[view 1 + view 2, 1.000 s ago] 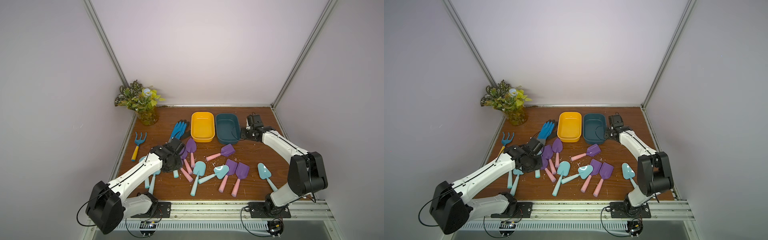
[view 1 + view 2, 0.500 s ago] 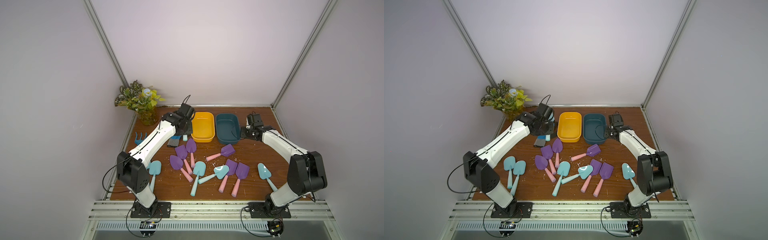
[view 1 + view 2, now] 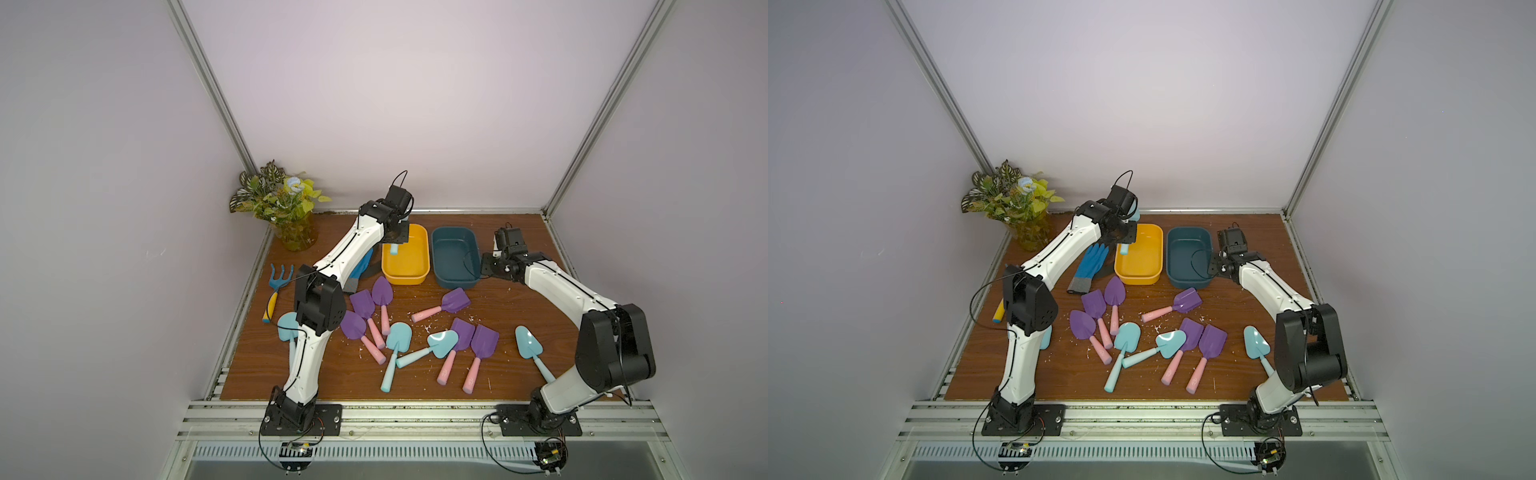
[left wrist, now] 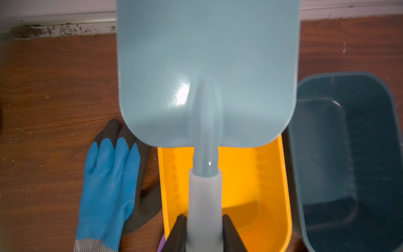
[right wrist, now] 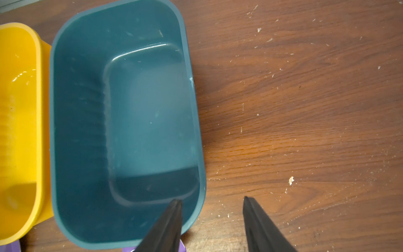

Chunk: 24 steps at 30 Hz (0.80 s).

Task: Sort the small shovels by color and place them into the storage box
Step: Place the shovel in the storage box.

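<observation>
Lilac walls (image 3: 415, 104); flecked wood tabletop (image 3: 511, 309), shovels (image 3: 484, 341) scattered, plant (image 3: 282, 205) back corner.

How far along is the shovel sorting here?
Done: nothing; yellow bin and teal bin look empty. In hand: left end effector grips an aqua shovel by its handle over the yellow bin; right end effector open, empty, by the teal bin. Left: six purple shovels and at least four aqua shovels on the table.

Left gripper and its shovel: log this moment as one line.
left gripper: shut on aqua shovel handle | position: held over yellow box, not yet released | right gripper: open, empty, at teal box | teal box: empty
</observation>
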Each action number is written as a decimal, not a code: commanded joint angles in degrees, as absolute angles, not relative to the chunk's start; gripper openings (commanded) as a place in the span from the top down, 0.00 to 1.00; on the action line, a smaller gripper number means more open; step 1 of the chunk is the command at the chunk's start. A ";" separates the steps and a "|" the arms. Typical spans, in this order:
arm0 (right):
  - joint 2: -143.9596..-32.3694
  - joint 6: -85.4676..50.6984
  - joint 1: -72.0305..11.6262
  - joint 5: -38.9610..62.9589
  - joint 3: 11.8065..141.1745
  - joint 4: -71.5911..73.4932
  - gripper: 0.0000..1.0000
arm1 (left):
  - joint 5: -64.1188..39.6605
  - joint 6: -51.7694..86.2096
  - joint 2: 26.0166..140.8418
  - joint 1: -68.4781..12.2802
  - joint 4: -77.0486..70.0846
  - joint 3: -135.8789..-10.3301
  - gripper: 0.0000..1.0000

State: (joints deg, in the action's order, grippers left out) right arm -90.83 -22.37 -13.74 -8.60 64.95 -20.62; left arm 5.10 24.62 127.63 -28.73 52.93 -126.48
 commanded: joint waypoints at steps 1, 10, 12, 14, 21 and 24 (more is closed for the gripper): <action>-88.58 -23.12 -13.57 -7.98 65.43 -20.08 0.48 | 4.01 23.11 129.48 -28.26 53.90 -128.06 1.00; -88.16 -23.38 -13.56 -7.99 64.79 -20.30 0.48 | 2.20 23.64 133.69 -28.85 53.91 -126.88 1.00; -87.94 -23.45 -13.54 -8.08 64.78 -20.28 0.48 | 2.18 23.77 134.66 -28.93 53.93 -126.72 1.00; -87.81 -23.24 -13.58 -8.16 64.70 -20.30 0.48 | 2.74 23.85 135.62 -28.91 53.89 -126.74 1.00; -87.54 -23.48 -13.56 -8.16 63.82 -19.69 0.48 | 3.88 24.01 138.44 -28.53 53.89 -127.11 1.00; -87.54 -23.58 -13.54 -8.09 63.72 -19.56 0.48 | 3.47 24.26 139.12 -28.55 53.91 -127.00 1.00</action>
State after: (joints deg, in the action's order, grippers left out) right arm -89.97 -22.83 -13.74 -8.58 64.07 -20.32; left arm 2.85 24.05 138.96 -28.73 53.01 -126.54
